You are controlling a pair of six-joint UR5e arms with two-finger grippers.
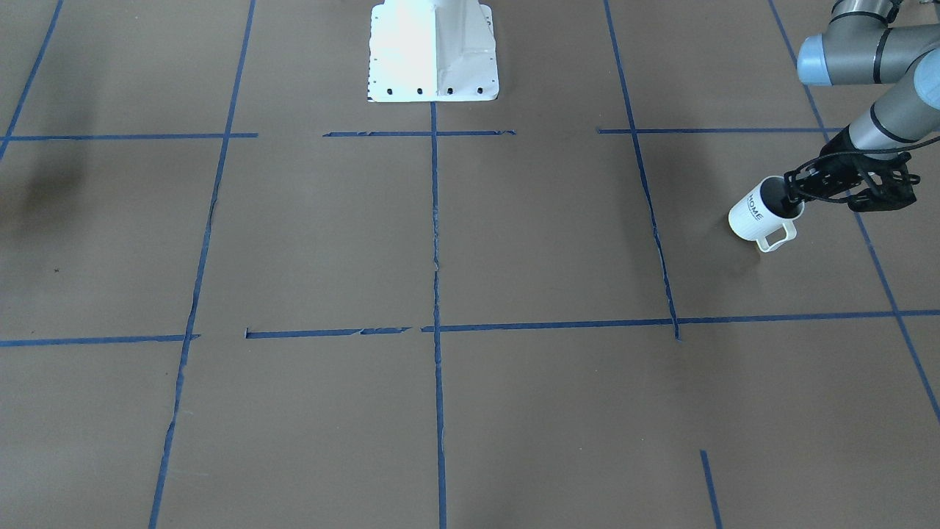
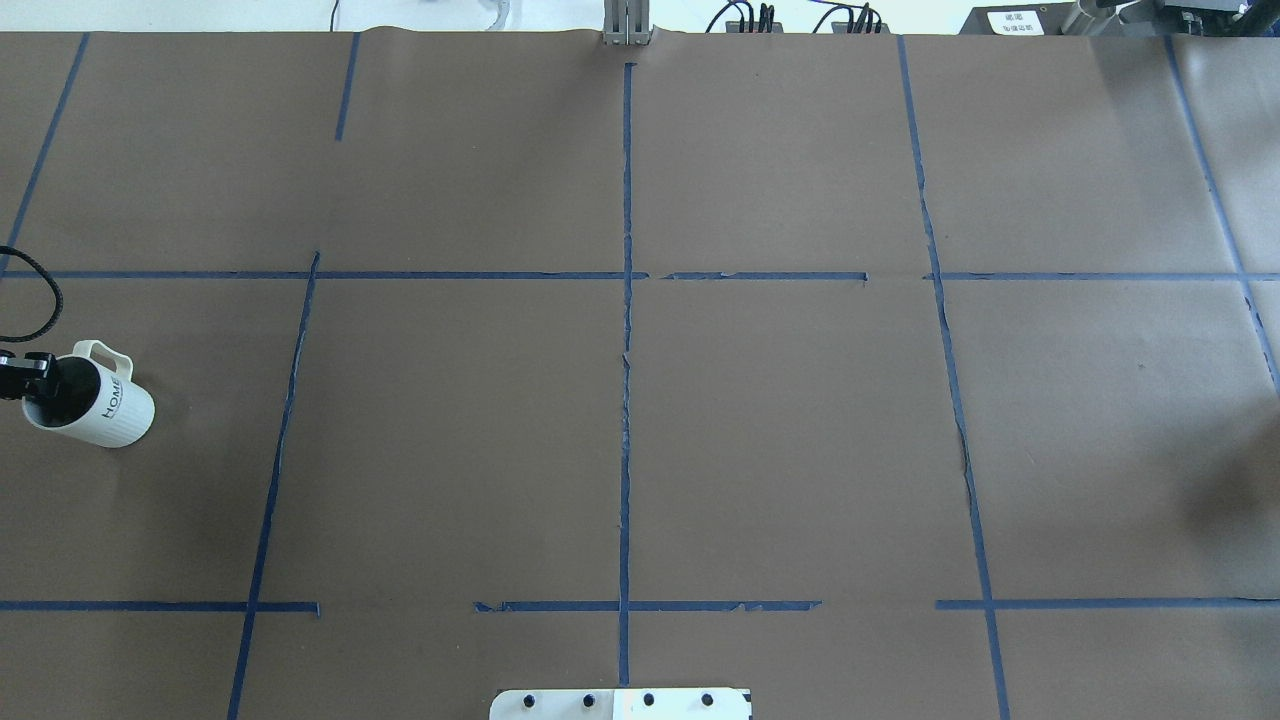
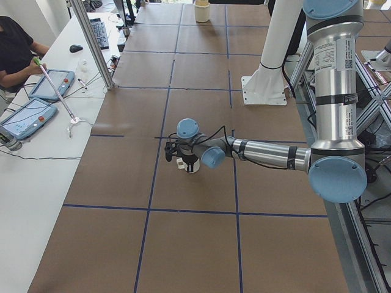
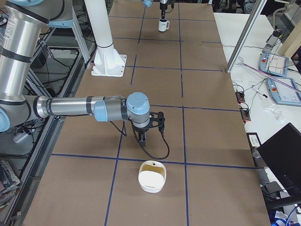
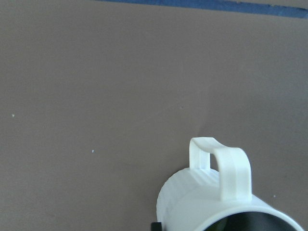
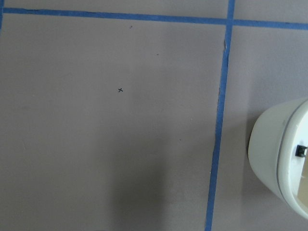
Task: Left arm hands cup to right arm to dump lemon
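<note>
Closest is the cup [image 5: 192,204], just under my left tool [image 1: 794,197], which is clenched on its rim with one finger inside. It's probably stiff, slick and chippable; its handle [image 5: 226,171] beside the tool is free. The right tool [image 4: 143,137] is empty, but I cannot tell whether it is open or closed.

The left arm [image 3: 269,152] is silver-grey tubing with black bands, light-blue joint caps [image 1: 815,59] and a white printed label [image 3: 333,58]. Its left gripper [image 1: 794,197] is a black open frame trailing looped black cables [image 2: 50,290]. The right arm [image 4: 70,106] shows the same grey and blue. The white pedestal [image 1: 433,51] has dark bolt holes.
</note>
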